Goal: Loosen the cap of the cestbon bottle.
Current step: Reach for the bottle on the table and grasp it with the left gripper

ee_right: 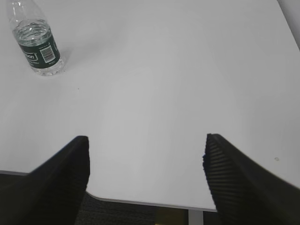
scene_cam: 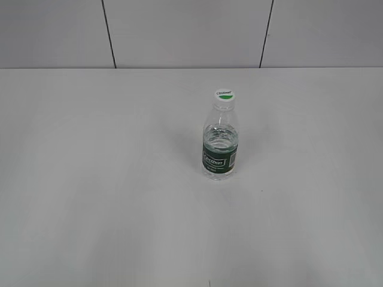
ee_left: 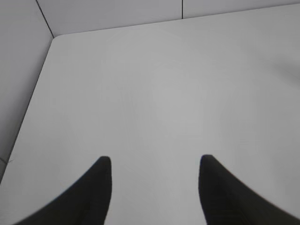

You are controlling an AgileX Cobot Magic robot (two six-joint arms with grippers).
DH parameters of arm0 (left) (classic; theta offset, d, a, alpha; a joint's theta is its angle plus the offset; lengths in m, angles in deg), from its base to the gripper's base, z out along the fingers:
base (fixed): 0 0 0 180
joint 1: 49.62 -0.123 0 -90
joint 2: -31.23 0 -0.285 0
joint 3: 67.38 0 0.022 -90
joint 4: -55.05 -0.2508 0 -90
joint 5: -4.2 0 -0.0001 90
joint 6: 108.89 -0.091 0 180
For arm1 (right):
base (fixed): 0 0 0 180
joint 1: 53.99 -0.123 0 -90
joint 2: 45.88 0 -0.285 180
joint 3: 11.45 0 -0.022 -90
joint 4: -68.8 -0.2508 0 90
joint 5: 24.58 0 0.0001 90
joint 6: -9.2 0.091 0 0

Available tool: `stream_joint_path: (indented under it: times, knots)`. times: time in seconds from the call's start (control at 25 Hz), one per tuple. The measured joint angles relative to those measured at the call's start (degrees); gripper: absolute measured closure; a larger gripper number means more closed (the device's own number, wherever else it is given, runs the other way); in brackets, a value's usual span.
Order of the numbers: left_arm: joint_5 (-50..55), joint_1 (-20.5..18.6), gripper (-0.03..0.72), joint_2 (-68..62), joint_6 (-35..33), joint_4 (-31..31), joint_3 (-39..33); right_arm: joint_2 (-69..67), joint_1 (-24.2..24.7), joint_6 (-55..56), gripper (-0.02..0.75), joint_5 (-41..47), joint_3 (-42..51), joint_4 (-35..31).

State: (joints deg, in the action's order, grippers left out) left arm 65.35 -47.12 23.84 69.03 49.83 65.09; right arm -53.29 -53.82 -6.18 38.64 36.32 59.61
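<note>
The cestbon bottle [scene_cam: 220, 143] stands upright near the middle of the white table, clear plastic with a dark green label band. Its white cap [scene_cam: 224, 94] with a green half-circle is on the neck. The bottle also shows at the top left of the right wrist view [ee_right: 38, 44], with its cap cut off by the frame edge. My left gripper [ee_left: 154, 161] is open and empty over bare table, with no bottle in its view. My right gripper [ee_right: 145, 140] is open and empty near the table's front edge, far from the bottle. Neither gripper shows in the exterior view.
The white table [scene_cam: 108, 179] runs back to a grey panelled wall [scene_cam: 179, 30]. The table's rounded far-left corner [ee_left: 58, 40] shows in the left wrist view. The front edge [ee_right: 140, 202] with dark floor below it shows in the right wrist view.
</note>
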Motion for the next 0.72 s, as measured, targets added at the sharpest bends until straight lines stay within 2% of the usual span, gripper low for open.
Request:
stream_joint_path:
  times: [0.2,0.52,0.72]
  knots:
    - [-2.2,0.0,0.316,0.0,0.0,-0.1,0.7,0.0,0.0,0.0,0.157,0.0,0.0,-0.1]
    - [-24.2,0.0,0.316,-0.8,0.0,0.2,0.9,0.0,0.0,0.2,0.157,0.0,0.0,-0.1]
    - [-30.9,0.0,0.316,-6.4,0.0,1.3,0.9,0.0,0.0,0.2,0.157,0.0,0.0,-0.1]
